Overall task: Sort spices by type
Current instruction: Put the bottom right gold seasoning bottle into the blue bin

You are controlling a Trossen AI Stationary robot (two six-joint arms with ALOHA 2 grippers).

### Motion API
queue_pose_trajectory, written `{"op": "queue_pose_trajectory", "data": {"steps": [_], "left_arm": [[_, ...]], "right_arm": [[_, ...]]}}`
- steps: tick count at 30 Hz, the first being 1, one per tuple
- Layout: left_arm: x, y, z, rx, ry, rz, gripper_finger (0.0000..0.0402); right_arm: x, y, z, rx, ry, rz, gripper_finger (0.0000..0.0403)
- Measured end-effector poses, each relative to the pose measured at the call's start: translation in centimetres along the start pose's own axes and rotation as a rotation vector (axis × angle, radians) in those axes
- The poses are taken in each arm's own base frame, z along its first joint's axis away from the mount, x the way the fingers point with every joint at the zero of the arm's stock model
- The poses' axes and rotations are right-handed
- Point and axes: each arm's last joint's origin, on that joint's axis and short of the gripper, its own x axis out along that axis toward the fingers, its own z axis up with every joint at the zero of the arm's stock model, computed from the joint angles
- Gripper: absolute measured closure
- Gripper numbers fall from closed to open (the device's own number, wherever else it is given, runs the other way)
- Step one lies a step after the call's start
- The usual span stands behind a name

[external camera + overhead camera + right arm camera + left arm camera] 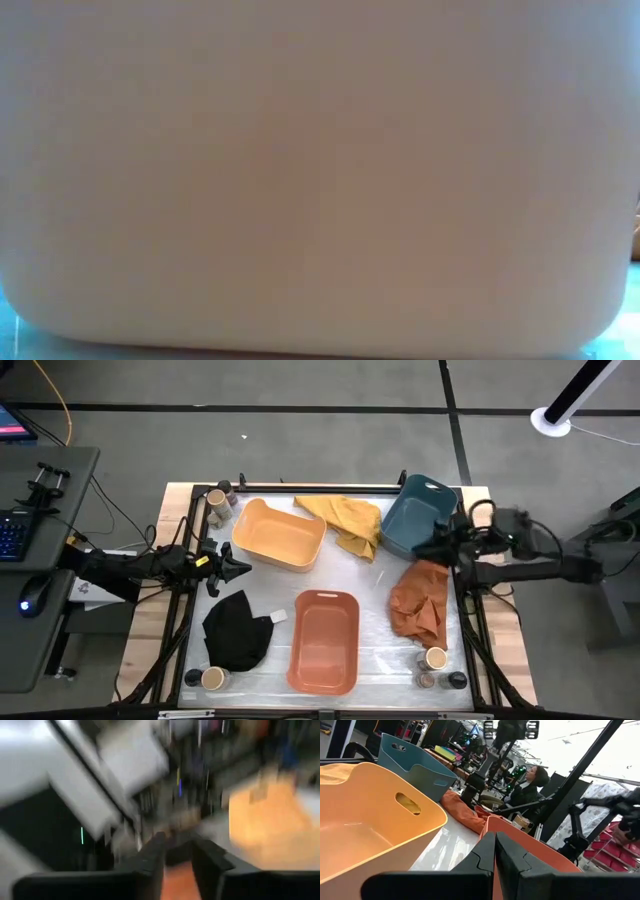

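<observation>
High view, overall status: sorting not yet begun, judged from the layout; no jar is seen inside any tub.
Spices, far left corner: three jars [219, 499] standing close together just beside the yellow tub [279, 534], one pale-topped, one darker, one small and greyish.
Spices, near left corner: one pale-topped jar [213, 678] with a small dark jar [193, 678] touching or just beside it, next to the black cloth [236, 630].
Spices, near right corner: one pale-topped jar [436, 657] and two slimmer dark jars [441, 680], below the orange cloth [419, 602].
Tubs: yellow tub, orange tub [323, 640] and blue tub [418, 514] on the worktop [510, 660]; yellow and orange interiors show no contents; blue tub partly hidden by the right arm.
Left hand [495, 851]: fingers pressed together, pinching nothing; poised at the left edge of the worktop, near the yellow tub.
Right hand [178, 851]: fingers slightly parted with a narrow gap, nothing seen between them; positioned over the right edge between the blue tub and the orange cloth.
Low view: blocked by a pale surface close to the lens; no information.
Remaining: all visible jars to be collected and grouped by type, pale-topped apart from dark.
Yellow cloth [348, 520]: lying between the yellow and blue tubs; whether it covers a jar cannot be told.
</observation>
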Motion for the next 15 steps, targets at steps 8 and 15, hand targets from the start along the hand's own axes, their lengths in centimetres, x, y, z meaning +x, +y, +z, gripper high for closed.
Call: {"op": "queue_pose_trajectory", "data": {"steps": [8, 15], "left_arm": [[0.0, 0.0, 0.0, 0.000, 0.000, 0.000, 0.0401], [0.0, 0.0, 0.0, 0.000, 0.000, 0.000, 0.0401]], "right_arm": [[2.6, 3.4, 1.5, 0.223, 0.804, -0.105, 0.0157], [6.9, 6.6, -3.0, 0.467, 1.188, -0.369, 0.0142]]}}
